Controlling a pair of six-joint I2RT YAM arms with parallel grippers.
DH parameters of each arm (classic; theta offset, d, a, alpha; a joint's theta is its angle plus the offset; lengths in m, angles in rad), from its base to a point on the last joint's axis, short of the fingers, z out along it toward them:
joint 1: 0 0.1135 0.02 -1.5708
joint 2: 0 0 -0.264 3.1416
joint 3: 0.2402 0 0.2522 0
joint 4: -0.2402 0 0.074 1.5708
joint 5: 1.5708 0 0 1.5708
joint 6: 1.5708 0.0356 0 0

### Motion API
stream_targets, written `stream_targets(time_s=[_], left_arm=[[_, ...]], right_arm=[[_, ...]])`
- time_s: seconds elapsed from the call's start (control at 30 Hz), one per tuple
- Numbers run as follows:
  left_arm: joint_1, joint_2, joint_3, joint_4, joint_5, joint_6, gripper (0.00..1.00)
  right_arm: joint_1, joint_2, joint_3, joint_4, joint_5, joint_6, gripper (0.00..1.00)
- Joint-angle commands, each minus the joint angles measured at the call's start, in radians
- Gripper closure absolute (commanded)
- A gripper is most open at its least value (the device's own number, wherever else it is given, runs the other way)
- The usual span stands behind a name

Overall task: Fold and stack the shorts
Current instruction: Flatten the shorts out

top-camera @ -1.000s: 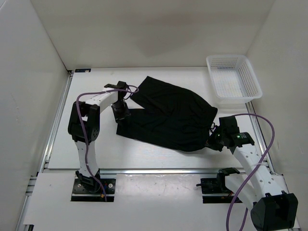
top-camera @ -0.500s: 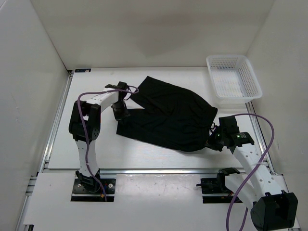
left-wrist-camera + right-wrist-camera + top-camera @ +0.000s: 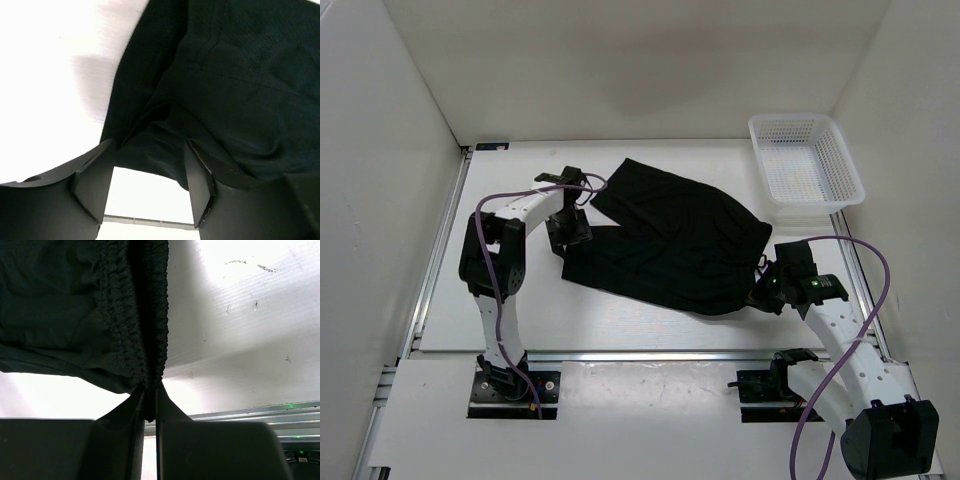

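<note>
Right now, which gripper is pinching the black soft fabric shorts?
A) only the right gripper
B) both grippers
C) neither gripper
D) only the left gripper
A: in the right wrist view the right gripper is shut on the gathered waistband of the black soft fabric shorts, while the left gripper stands open, its fingers apart with bare table showing between them.

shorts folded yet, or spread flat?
Spread, not folded: the shorts lie open on the table, both legs apart at the left. The right gripper has its jaws shut on the waistband.
</note>
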Motion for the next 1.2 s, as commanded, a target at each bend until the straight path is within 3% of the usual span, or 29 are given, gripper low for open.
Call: stream_targets(time_s=[0.0, 0.2, 0.37, 0.5, 0.6, 0.63, 0.67, 0.8, 0.97, 1.03, 1.13, 1.17], left_arm=[[0.002, -0.002, 0.022, 0.017, 0.048, 0.021, 0.32], [0.002, 0.067, 0.031, 0.048, 0.105, 0.031, 0.38], [0.002, 0.067, 0.040, 0.048, 0.115, 0.040, 0.64], [0.002, 0.043, 0.040, 0.037, 0.104, 0.040, 0.79], [0.002, 0.015, 0.031, 0.025, 0.073, 0.040, 0.78], [0.002, 0.004, 0.031, 0.011, 0.073, 0.040, 0.65], [0.002, 0.004, 0.031, 0.002, 0.059, 0.040, 0.62], [0.002, -0.031, 0.031, -0.007, 0.050, 0.031, 0.62], [0.002, -0.040, 0.010, -0.007, 0.041, 0.031, 0.74], [0.002, -0.040, 0.000, -0.007, 0.041, 0.031, 0.74], [0.002, -0.040, -0.010, -0.007, 0.052, 0.031, 0.61], [0.002, -0.040, -0.010, -0.007, 0.052, 0.031, 0.61]], right_arm=[[0.005, -0.010, 0.012, 0.008, 0.008, -0.016, 1.00], [0.005, -0.010, 0.021, 0.008, 0.008, -0.016, 1.00], [0.005, -0.010, 0.021, 0.008, 0.008, -0.016, 1.00], [0.005, -0.001, 0.021, 0.008, 0.008, -0.016, 1.00], [0.005, -0.001, 0.030, 0.008, 0.008, -0.016, 1.00], [0.005, 0.008, 0.030, 0.008, 0.008, -0.025, 1.00], [0.005, 0.008, 0.030, 0.008, 0.008, -0.025, 1.00], [0.005, 0.008, 0.030, 0.008, 0.008, -0.025, 1.00], [0.005, 0.008, 0.030, 0.008, 0.008, -0.025, 1.00], [0.005, 0.008, 0.021, 0.008, 0.008, -0.025, 1.00], [0.005, 0.008, 0.021, 0.008, 0.008, -0.025, 1.00], [0.005, 0.008, 0.021, 0.008, 0.008, -0.025, 1.00]])
